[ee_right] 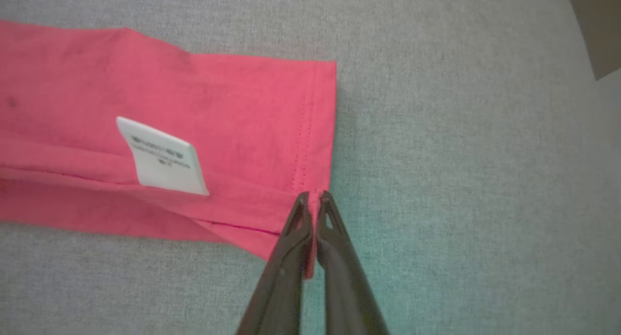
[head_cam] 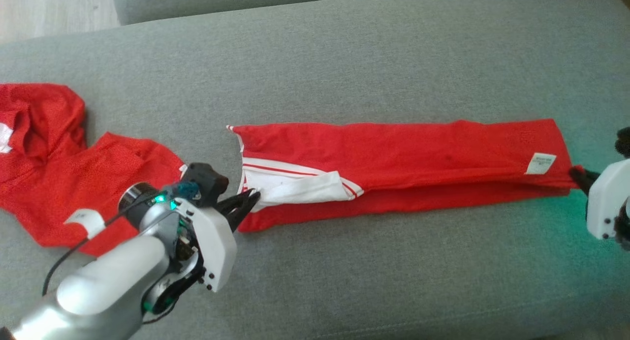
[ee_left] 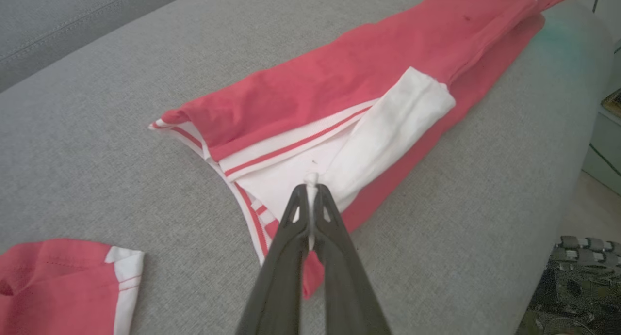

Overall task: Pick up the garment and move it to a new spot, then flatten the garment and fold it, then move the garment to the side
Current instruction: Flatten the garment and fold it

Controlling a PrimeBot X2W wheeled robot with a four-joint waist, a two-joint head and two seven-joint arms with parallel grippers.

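Note:
A red garment (head_cam: pixel 403 153) with white, red-striped trim lies as a long folded strip across the grey sofa cushion (head_cam: pixel 344 59). My left gripper (head_cam: pixel 248 198) is shut on the white part at the strip's left end; the left wrist view shows white cloth (ee_left: pixel 388 126) pinched between the fingertips (ee_left: pixel 303 192). At the strip's right end my right gripper (head_cam: pixel 577 175) is shut on the red hem corner (ee_right: pixel 315 131), with cloth caught between its fingers (ee_right: pixel 291 257). A white care label (ee_right: pixel 162 158) sits near that hem.
A second red garment (head_cam: pixel 64 158) lies crumpled at the cushion's left, close behind my left arm, and its white-edged sleeve (ee_left: pixel 63 286) appears in the left wrist view. The sofa back (head_cam: pixel 221 0) runs along the top. Bare cushion lies in front of the strip.

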